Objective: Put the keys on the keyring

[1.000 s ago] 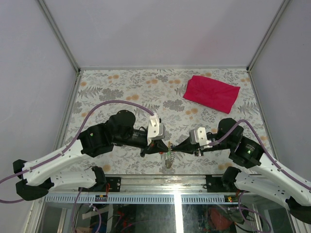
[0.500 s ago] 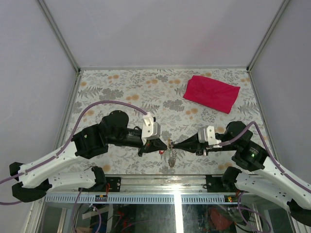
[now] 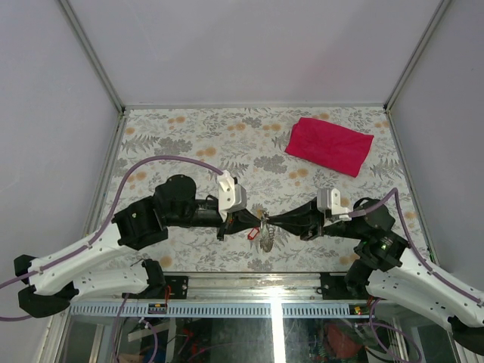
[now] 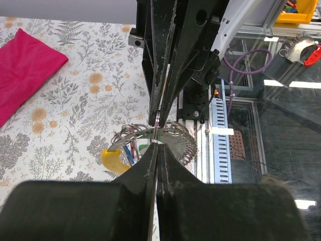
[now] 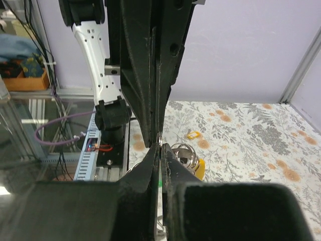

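Top external cam: two black wedge-shaped grippers meet tip to tip. The left gripper (image 3: 256, 222) and right gripper (image 3: 272, 222) are both pinched tight on the thin silvery keyring (image 3: 265, 236), its coiled strand dangling. A glossy red-tagged key (image 3: 253, 235) hangs from it.

Floral table (image 3: 189, 136): red cloth (image 3: 330, 145) (far right corner).

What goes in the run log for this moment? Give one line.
left gripper: shut on keyring | right gripper: shut on keyring | red tag: hanging from keyring
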Robot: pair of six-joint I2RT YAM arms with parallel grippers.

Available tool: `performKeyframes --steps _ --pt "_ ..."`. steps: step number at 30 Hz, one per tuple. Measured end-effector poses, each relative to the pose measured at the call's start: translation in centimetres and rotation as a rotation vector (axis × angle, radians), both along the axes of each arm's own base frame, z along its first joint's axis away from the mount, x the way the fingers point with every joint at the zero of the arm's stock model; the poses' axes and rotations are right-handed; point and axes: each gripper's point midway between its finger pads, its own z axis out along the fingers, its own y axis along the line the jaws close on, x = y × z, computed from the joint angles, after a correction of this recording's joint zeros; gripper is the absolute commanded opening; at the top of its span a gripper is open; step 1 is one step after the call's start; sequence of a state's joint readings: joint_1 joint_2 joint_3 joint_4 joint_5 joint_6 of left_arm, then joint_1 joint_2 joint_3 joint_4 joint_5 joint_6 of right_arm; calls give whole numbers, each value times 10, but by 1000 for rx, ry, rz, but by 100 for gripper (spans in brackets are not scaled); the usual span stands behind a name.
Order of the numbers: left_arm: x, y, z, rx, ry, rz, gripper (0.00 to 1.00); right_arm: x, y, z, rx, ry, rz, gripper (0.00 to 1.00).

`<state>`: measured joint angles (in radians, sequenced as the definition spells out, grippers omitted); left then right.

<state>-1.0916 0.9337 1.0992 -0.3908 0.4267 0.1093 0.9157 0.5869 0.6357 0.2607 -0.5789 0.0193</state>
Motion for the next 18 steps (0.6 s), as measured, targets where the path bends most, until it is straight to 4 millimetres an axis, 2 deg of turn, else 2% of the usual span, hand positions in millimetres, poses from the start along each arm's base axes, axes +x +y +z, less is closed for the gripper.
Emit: performKeyframes --steps 6,18 --pt "4 -2 1 -33 5 29 0 4 2 4 94 72 -14 0" --pt "9 0 22 -127 -20 65 0 10 -2 25 258 106 -39 0"
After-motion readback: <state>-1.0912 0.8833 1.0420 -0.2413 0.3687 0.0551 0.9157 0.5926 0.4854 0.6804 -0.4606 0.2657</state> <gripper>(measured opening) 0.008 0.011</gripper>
